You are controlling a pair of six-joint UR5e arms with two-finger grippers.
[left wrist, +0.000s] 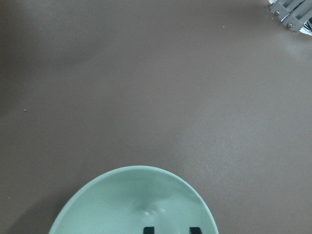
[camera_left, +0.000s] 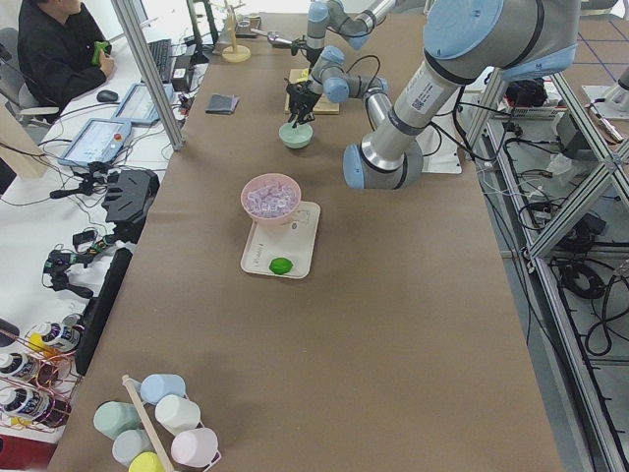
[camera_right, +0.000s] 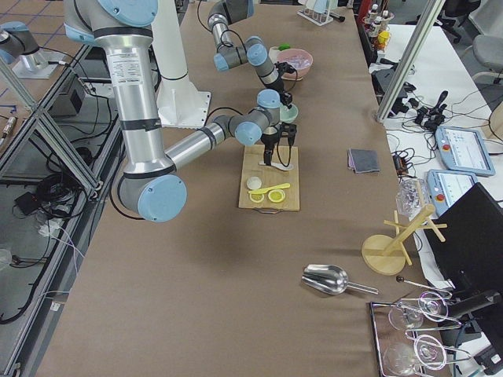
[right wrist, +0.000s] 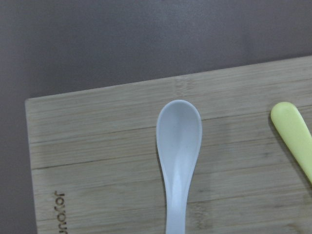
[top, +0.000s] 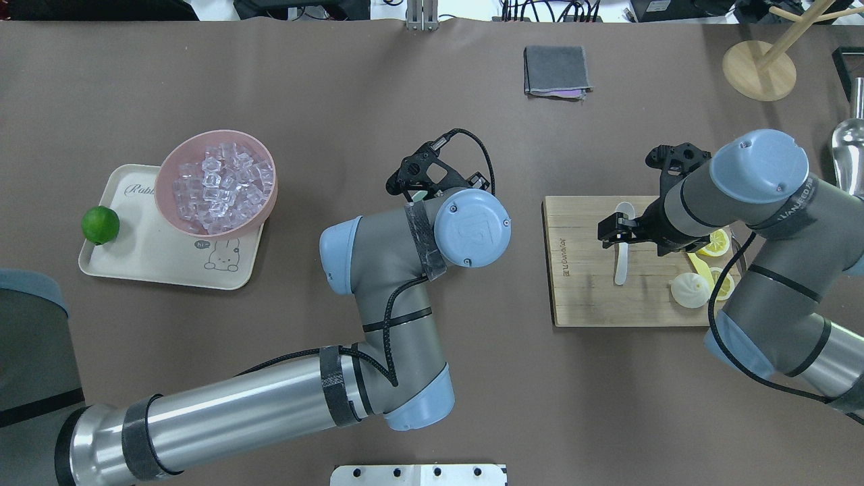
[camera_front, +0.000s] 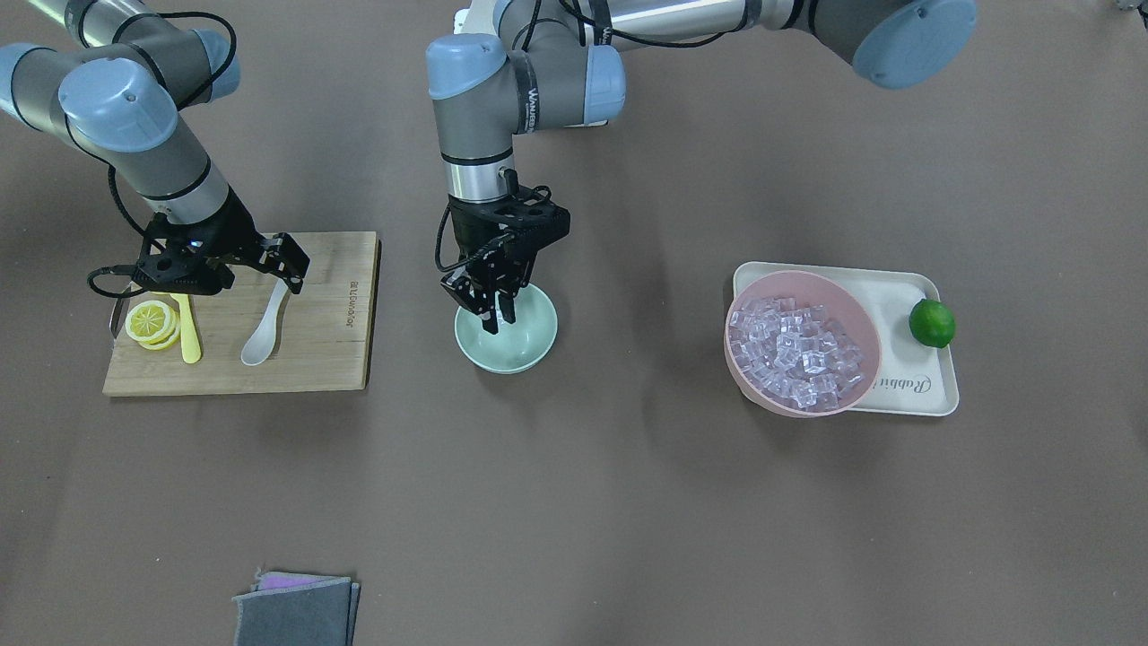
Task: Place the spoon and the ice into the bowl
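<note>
Lower right claw (camera_front: 291, 269), open and empty, astride handle of spoon (camera_front: 267, 327), pinch squarely; cannot tell left claw's (camera_front: 498, 316) hold over bowl (camera_front: 538, 345).

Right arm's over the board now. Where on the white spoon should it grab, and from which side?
I'd take the spoon by its narrow handle, straight down from above, closing across its width. It lies flat on the cutting board, and the scoop looks too wide and rounded.

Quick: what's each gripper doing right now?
Left gripper: fingers slightly apart, low over the bowl; whether it holds anything cannot be told.
Right gripper: open, over the spoon, which lies on the board.
</note>
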